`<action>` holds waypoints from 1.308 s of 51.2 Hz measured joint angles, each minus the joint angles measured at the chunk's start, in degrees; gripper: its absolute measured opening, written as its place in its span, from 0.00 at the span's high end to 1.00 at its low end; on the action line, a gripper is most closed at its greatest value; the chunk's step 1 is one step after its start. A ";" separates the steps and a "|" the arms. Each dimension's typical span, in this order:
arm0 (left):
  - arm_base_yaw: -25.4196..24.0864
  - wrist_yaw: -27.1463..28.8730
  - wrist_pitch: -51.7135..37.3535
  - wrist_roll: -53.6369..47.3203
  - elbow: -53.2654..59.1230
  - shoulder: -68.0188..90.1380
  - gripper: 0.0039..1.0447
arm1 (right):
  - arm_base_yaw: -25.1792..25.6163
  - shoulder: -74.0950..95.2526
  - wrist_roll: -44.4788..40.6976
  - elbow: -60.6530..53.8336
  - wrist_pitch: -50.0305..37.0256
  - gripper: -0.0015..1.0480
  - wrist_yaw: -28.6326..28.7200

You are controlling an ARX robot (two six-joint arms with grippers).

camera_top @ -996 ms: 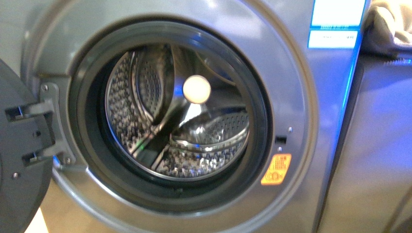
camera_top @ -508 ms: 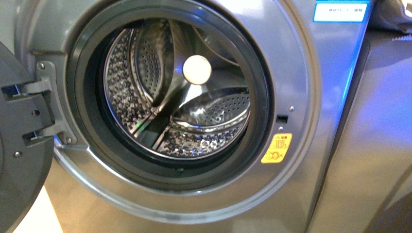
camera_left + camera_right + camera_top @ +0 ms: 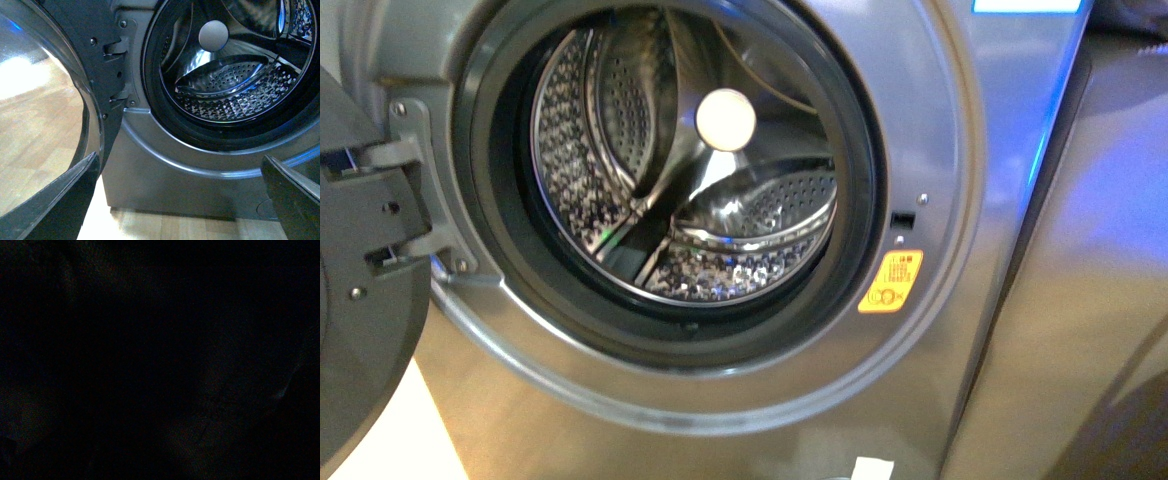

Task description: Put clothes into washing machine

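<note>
At the mouth of the washing machine point(image 3: 960, 150) the front view has slid downward over the last second. The porthole now sits higher in the picture, and the blue-white label point(image 3: 1026, 5) is cut to a sliver at the top edge. The pale cloth that lay on top of the machine to the right has gone out of sight, and a small white scrap point(image 3: 872, 468) has come into view low on the cabinet front. I take this as the robot's body sinking or tipping toward the opening, lining up for loading rather than loading yet.

The door point(image 3: 360, 330) hangs wide open on its hinge at the left, so nothing bars the way in. The dark gasket point(image 3: 865, 200) rings a shiny perforated drum point(image 3: 610, 130) with a round white hub point(image 3: 725, 119) at its back. The yellow sticker point(image 3: 891, 281) sits just outside the gasket at lower right. The drum holds nothing, with bare steel all round and no fabric on its floor or draped over the lip.

The clothes show in no lit view, so I cannot place them except to say they are not in the drum. The left fingers point(image 3: 60, 200) are spread wide apart with nothing between them. They hang low before the machine's front, above the wooden floor point(image 3: 170, 227) and below the rim. The right wrist view is dark, so I cannot tell whether the right fingers are open or gripping anything. As I judge it, the whole task is still ahead.
</note>
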State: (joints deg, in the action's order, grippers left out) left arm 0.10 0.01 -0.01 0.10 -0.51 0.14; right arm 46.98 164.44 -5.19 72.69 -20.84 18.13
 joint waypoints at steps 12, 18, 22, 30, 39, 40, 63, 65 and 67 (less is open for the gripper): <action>0.00 0.00 0.00 0.00 0.00 0.00 0.06 | 0.31 1.03 -1.09 0.35 -0.22 0.07 -0.02; 0.00 0.00 0.00 0.00 0.00 0.00 0.06 | 0.35 1.29 -1.53 0.46 -0.22 0.07 -0.07; 0.00 0.00 0.00 0.00 0.00 0.00 0.06 | 0.37 1.60 -1.81 0.59 -0.28 0.07 -0.26; 0.00 0.00 0.00 0.00 0.00 0.00 0.06 | 0.46 1.97 -2.38 0.72 -0.33 0.07 -0.50; 0.00 0.00 0.00 0.00 0.00 0.00 0.06 | 0.74 2.29 -2.62 0.96 -0.31 0.07 -0.68; 0.00 0.00 0.00 0.00 0.00 0.00 0.06 | 0.81 2.40 -2.67 1.05 -0.31 0.07 -0.70; 0.00 0.00 0.00 0.00 0.00 0.00 0.06 | 1.31 2.82 -3.58 1.31 -0.31 0.07 -0.63; 0.00 0.00 0.00 0.00 0.00 0.00 0.06 | 1.31 2.82 -3.58 1.31 -0.31 0.07 -0.63; 0.00 0.00 0.00 0.00 0.00 0.00 0.06 | 1.31 2.82 -3.58 1.31 -0.31 0.07 -0.59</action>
State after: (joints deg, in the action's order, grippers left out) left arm 0.10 0.01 -0.01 0.10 -0.51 0.14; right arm 48.29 167.26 -8.78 74.00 -21.15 17.54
